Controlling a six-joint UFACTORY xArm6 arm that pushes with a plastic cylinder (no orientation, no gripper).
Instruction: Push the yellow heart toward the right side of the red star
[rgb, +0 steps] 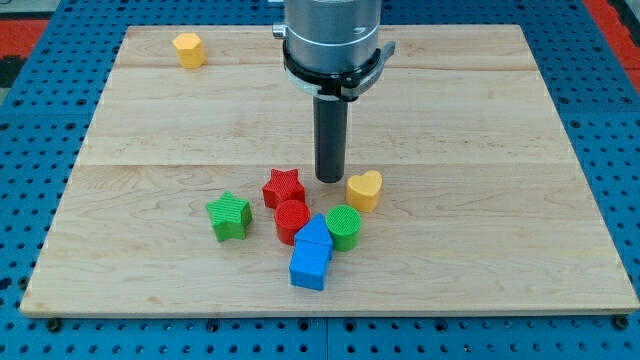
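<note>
With no claw to open or hold anything, my tip stands between the red star and the yellow heart, which already sits to the star's right, seemingly near done.

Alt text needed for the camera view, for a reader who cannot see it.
My tip rests on a wooden board between the red star and the yellow heart. Below them cluster a red cylinder, green cylinder, two blue blocks and a green star; a yellow block sits far top-left.
</note>
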